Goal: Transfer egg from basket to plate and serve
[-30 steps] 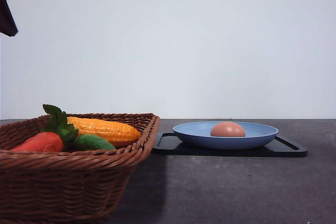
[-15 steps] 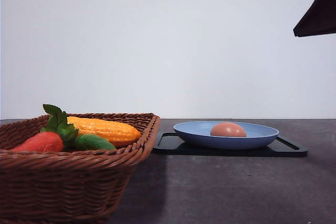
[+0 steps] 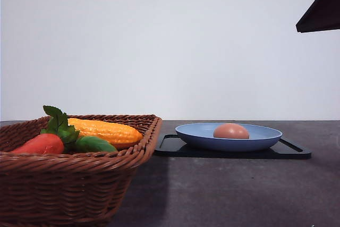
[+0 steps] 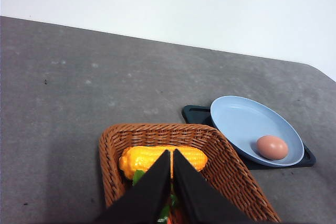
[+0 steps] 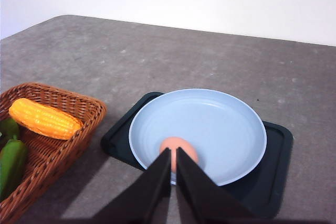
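Resting in the one blue plate (image 3: 228,137) on the black tray (image 3: 289,151), front view, is a single egg (image 3: 231,131); one basket (image 3: 69,184) stands left. Left wrist view: left gripper (image 4: 171,157) pressed closed above the corn (image 4: 144,157). Right wrist view: right gripper (image 5: 173,156) closed, empty, over the egg.

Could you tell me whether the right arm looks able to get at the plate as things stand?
Probably yes. The right gripper, shut, hangs above the plate on the black tray, and nothing stands between them. The egg lies in the plate.

Closed left tool (image 4: 171,157) hangs over basket (image 4: 226,169); egg (image 4: 272,147) lies on plate (image 4: 236,124).
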